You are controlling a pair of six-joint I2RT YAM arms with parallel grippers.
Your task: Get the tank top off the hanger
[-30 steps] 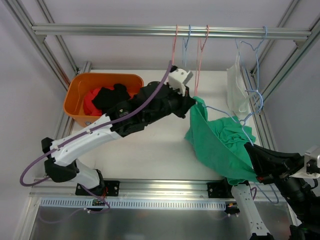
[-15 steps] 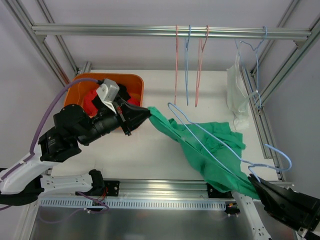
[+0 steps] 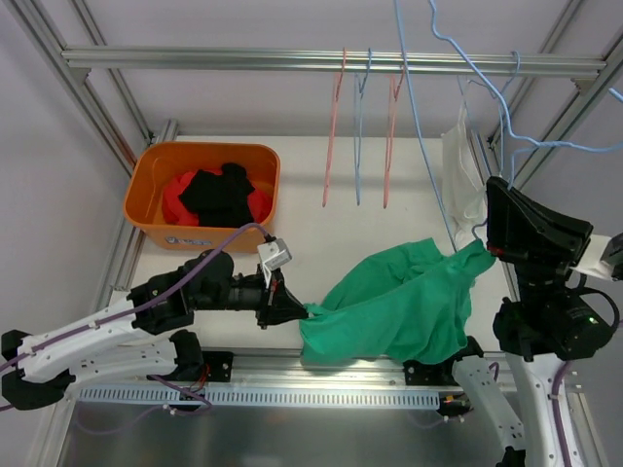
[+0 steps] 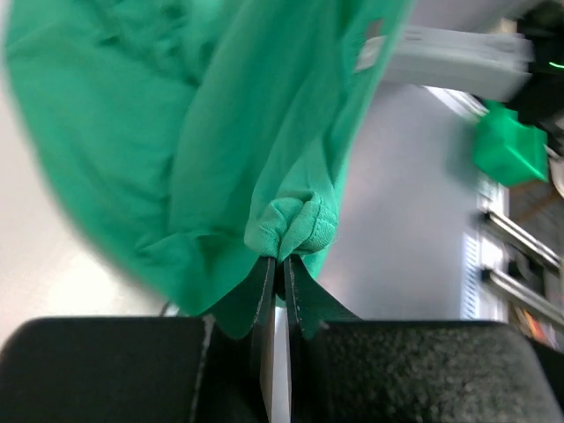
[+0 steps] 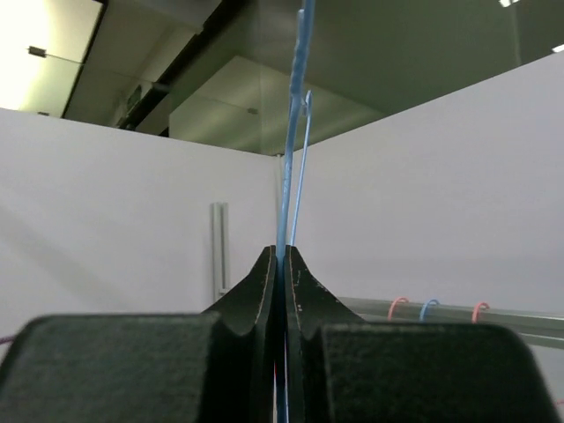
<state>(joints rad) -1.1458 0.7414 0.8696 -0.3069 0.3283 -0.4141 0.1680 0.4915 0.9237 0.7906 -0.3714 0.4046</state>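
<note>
1. Top external: orange bin sits far left on the worktop, with red and black clothes inside.
2. Left arm lies low along the near edge, reaching right. Left claw is clamped on the left edge of the tank top.
3. Left wrist: the fingers are pressed together, with a small wad of green cloth pinched at their tips. The rest of the cloth spreads above and to the left.
4. Tank top, green, is strung between the two claws. Its bulk sags at the near edge of the worktop and its right corner is drawn up to the right claw.
5. Spare hangers, pink, blue and pink, hang from the rail at mid-back, apart from the tank top.
6. Hanger, blue wire, tilts upward from the right claw and runs out past the top of the view. Its low end meets the raised green corner. Cannot tell whether the cloth is hooked on the wire.
7. White garment hangs at back right, just behind the right claw.
8. Right wrist: the right claw is closed on the blue wire, with the jaws together and the wire rising straight up between them.
</note>
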